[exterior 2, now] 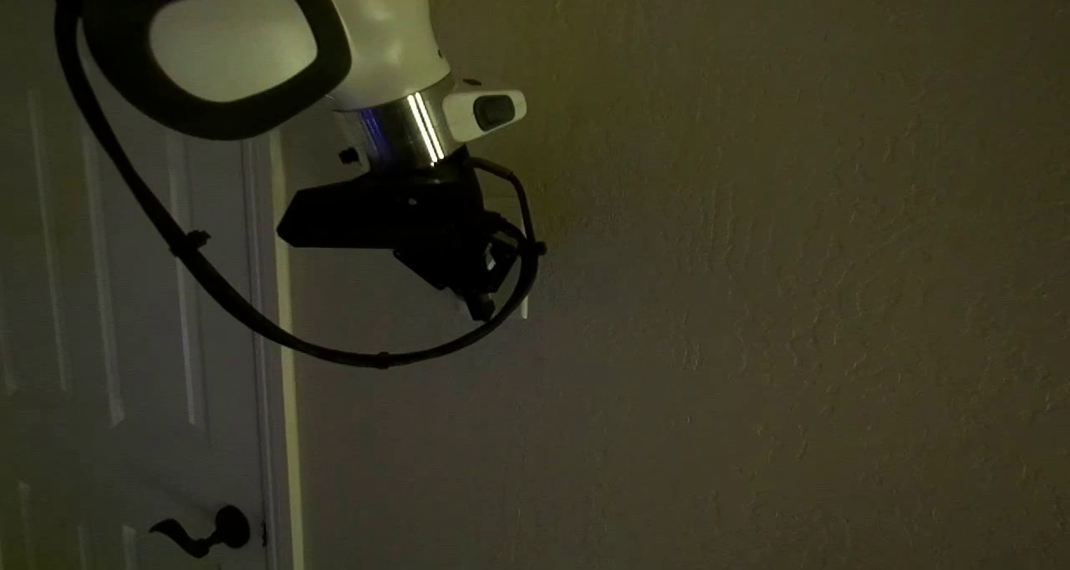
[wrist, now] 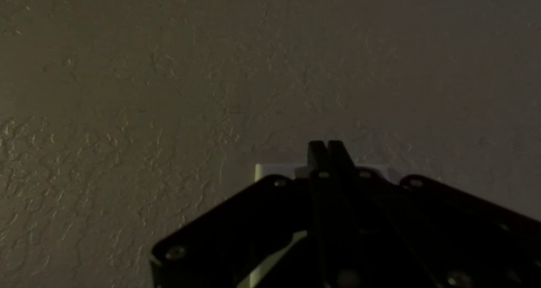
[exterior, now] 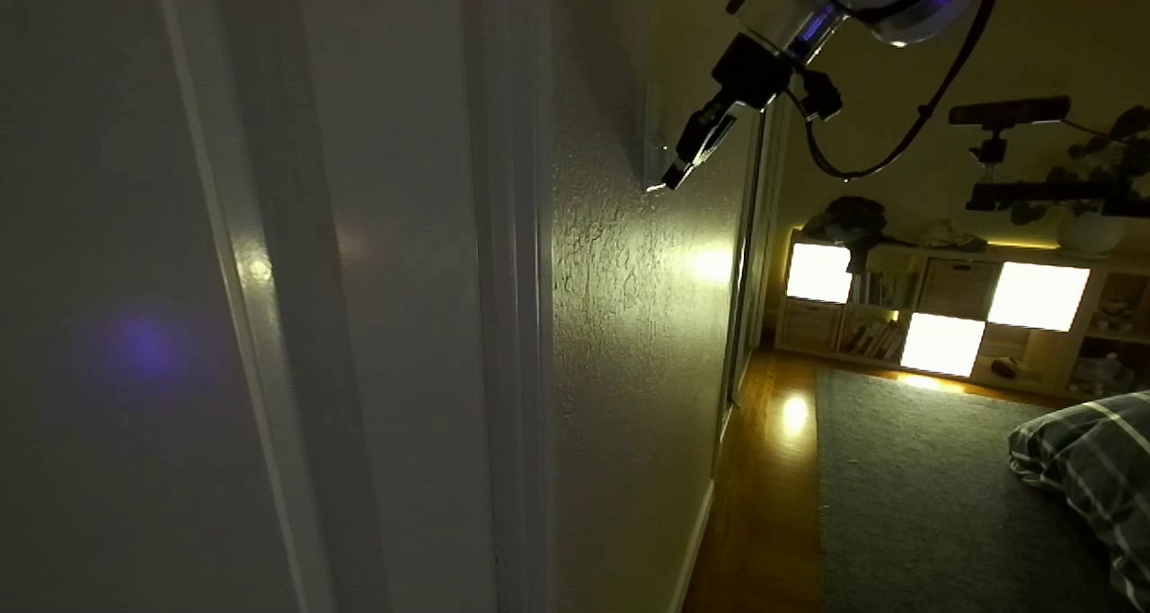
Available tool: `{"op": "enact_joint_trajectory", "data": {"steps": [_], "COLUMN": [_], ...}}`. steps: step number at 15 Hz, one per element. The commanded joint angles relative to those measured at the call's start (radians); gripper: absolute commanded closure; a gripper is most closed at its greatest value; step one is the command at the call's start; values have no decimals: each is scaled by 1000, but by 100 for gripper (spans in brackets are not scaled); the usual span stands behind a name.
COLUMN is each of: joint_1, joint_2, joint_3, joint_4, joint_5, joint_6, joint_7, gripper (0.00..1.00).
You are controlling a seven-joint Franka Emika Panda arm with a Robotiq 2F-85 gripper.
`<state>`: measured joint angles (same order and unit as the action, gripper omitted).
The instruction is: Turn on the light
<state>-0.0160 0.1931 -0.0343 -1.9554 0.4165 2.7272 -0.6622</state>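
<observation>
A textured wall (exterior 2: 794, 261), dim and brown-gray, fills most of an exterior view. A gray rug (exterior: 934, 496) covers the ground in an exterior view, bordered by a glossy strip of wood floor (exterior: 773, 496). A white paneled door (exterior 2: 134, 319) stands beside the wall, set in a pale frame (exterior 2: 280, 436). At the room's far end sits a low shelf unit (exterior: 1042, 357), and plaid bedding (exterior: 1096, 469) bulges in beside the rug. The robot arm (exterior 2: 389, 43), white with dark trim, hangs before the wall in both exterior views, a black cable (exterior 2: 384, 358) looping below it. Three square panels (exterior: 1038, 296) glow white in the shelf unit, with bright patches on the wall and wood floor. At the arm's end, the black claw (wrist: 326, 143) slants downward, its two fingers (wrist: 317, 157) pressed together, tips side by side. Behind it, the light-switch plate (wrist: 274, 169), white, rectangular and upright, is mounted on the wall; the claw hides much of it in the wrist view, the fingers reaching past one edge. In an exterior view, the fingertips (exterior: 674, 177) are at the plate's lower end, though whether they touch it cannot be told. A dark lever handle (exterior 2: 227, 530) juts from the door, lower than the claw.
</observation>
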Motion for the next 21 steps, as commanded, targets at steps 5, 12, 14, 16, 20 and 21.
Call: {"op": "enact_joint_trajectory", "data": {"steps": [5,12,14,16,20,21], "joint_1": [-5,-4,-1,1,2,2], "joint_2": [-22,-30,-36,-44,-68,-77], "joint_3": [15,18,15,14,11,9], "joint_4": [6,25,26,24,15,13], "joint_5": [31,26,16,6,-5,-7], "joint_6": [23,31,30,29,25,25], "joint_7": [-24,-30,-26,-26,-30,-31], "gripper": [94,94,94,94,94,94]}}
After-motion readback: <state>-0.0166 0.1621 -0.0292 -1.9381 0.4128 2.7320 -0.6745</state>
